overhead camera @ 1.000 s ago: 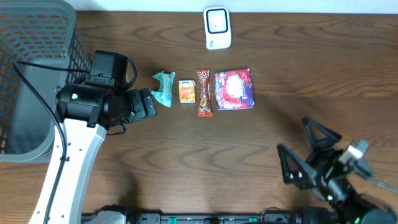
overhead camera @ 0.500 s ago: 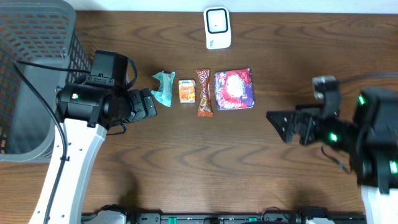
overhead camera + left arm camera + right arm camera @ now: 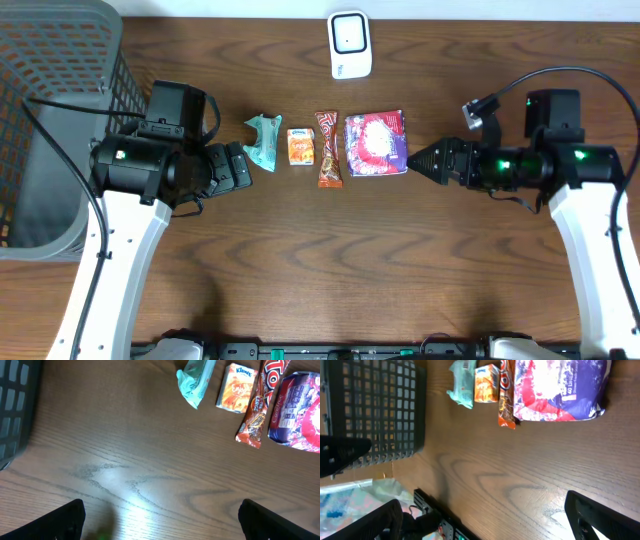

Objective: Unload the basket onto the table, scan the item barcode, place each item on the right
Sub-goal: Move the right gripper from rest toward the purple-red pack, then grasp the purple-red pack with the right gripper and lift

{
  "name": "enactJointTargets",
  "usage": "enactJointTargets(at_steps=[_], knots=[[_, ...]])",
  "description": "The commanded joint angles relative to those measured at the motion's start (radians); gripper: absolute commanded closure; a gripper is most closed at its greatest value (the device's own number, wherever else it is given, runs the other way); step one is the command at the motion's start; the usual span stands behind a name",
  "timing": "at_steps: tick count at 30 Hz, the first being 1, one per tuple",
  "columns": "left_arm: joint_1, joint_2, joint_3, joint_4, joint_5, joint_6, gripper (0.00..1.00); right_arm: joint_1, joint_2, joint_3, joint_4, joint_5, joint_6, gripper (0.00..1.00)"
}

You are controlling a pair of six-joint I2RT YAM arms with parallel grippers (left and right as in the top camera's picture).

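Dark wood-grain bench [image 3: 300, 260], a bit of glare on it. Items lie in a row mid-bench: crinkly teal packet [image 3: 264, 141], boxy orange carton [image 3: 300, 147], long foil bar [image 3: 329, 149], glossy red-purple pouch [image 3: 376, 144]. The rounded white scanner [image 3: 349, 44] sits behind them and a grey mesh basket [image 3: 50, 120] is far left. The left fingers [image 3: 65, 520] and right fingers [image 3: 600, 515] are spread wide, holding nothing.

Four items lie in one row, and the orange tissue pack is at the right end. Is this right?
No. In the overhead view the red and purple packet is at the right end; the orange tissue pack lies second from the left.
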Motion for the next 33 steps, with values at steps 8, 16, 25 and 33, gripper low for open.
enactJointTargets(at_steps=[8,16,25,33], knots=[[0.004,0.005,-0.001,-0.003,-0.016,0.010,0.02,0.016,0.034,0.019,0.131,0.084,0.074,0.01],[0.004,0.005,-0.001,-0.003,-0.016,0.010,0.02,0.025,0.047,0.019,0.145,0.330,0.073,0.13],[0.004,0.005,-0.001,-0.003,-0.016,0.010,0.02,0.063,0.122,0.018,0.170,0.392,0.019,0.01],[0.004,0.005,-0.001,-0.003,-0.016,0.010,0.02,0.073,0.140,0.017,0.253,0.434,0.097,0.01]])
